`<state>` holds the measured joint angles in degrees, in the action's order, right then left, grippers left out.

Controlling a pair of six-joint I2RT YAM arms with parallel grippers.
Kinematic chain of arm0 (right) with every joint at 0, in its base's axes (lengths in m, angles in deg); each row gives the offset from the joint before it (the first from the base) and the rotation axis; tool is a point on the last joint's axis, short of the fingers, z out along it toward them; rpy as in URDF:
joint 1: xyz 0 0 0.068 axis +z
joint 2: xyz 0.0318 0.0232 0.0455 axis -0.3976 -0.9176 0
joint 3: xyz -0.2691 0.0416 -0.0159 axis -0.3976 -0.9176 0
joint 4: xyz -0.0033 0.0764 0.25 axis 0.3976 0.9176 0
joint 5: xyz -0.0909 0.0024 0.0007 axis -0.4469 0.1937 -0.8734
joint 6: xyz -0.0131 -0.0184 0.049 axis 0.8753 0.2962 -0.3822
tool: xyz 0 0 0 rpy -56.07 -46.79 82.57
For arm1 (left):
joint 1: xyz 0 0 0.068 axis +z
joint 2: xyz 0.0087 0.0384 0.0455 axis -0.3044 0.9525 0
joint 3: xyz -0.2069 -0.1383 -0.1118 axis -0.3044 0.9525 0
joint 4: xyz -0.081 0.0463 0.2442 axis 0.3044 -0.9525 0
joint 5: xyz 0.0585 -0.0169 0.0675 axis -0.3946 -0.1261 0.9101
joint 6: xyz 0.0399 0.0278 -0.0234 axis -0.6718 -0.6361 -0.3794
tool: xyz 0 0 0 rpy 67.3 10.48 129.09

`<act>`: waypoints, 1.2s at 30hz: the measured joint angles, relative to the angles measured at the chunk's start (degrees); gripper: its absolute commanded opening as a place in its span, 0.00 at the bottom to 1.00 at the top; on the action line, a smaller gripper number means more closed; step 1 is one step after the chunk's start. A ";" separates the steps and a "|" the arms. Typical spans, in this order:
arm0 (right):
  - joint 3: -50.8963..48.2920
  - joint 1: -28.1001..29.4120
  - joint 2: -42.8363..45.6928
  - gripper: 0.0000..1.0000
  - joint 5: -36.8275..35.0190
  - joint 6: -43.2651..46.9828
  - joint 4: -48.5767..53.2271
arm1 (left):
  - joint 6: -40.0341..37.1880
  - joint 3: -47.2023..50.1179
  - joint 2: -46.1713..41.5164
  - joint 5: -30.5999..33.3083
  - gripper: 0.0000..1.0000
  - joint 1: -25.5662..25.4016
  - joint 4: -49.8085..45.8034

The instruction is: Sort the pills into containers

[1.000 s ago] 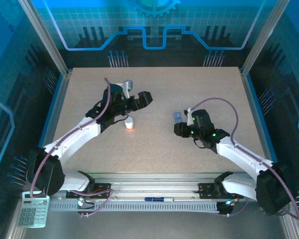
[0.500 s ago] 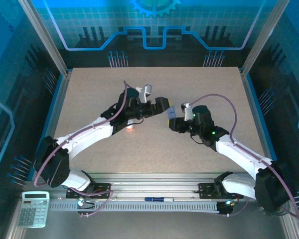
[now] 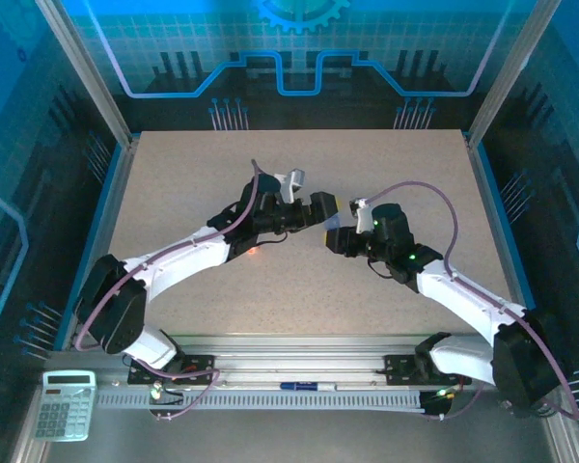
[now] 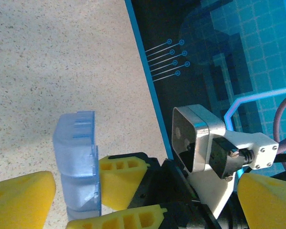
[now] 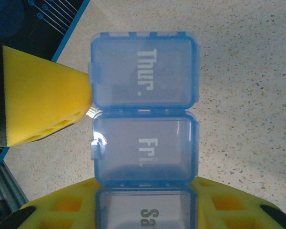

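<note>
My left claw (image 3: 320, 210) stands wide open over the middle of the tabletop (image 3: 174, 174) and holds nothing. One yellow fingertip (image 5: 45, 102) is right at the left side of the pill box (image 5: 144, 114), by the "Thur." lid. The box is translucent blue plastic with a row of compartments and white day names: "Thur.", "Fri.", "Sa". These lids are closed, and I cannot tell what is inside. My right claw (image 5: 145, 210) is clamped on the "Sa" end and holds the box above the tabletop's middle.
</note>
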<state>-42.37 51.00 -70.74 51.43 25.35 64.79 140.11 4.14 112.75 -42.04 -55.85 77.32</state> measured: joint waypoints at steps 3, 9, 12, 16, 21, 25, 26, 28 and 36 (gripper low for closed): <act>0.00 0.00 -0.26 0.34 0.26 -0.07 -0.04 | 0.00 -0.72 0.20 -0.04 0.99 -0.20 0.26; 0.00 0.00 -0.63 0.34 0.87 -0.28 -0.44 | 0.02 -1.11 0.57 -0.15 0.99 -0.46 1.25; 0.00 0.00 -0.63 0.34 0.87 -0.35 -0.48 | 0.02 -1.51 1.27 -0.17 0.99 -0.63 1.29; -0.02 -0.17 -0.83 0.33 0.87 -0.48 -0.48 | 0.02 -1.77 1.68 -0.17 0.99 -0.72 1.29; -0.02 -0.28 -0.90 0.33 0.83 -0.70 -0.44 | 0.02 -2.23 2.34 -0.15 0.99 -0.83 1.29; -0.02 -0.28 -0.90 0.33 0.68 -0.94 -0.46 | 0.02 -2.75 2.54 -0.15 0.99 -0.98 1.27; -0.02 -0.28 -0.90 0.33 0.63 -0.98 -0.46 | 0.02 -2.86 2.60 -0.13 0.99 -1.05 1.27; -0.02 -0.28 -0.90 0.33 0.61 -1.14 -0.44 | 0.02 -2.93 2.73 -0.13 0.99 -1.16 1.25; -0.02 -0.33 -0.94 0.31 0.83 -1.33 -0.44 | 0.04 -4.39 3.21 -0.22 0.99 -2.71 1.29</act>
<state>-42.39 50.67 -71.68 52.26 24.01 64.35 140.15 -0.25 115.96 -42.26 -58.56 78.61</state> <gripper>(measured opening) 0.406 0.990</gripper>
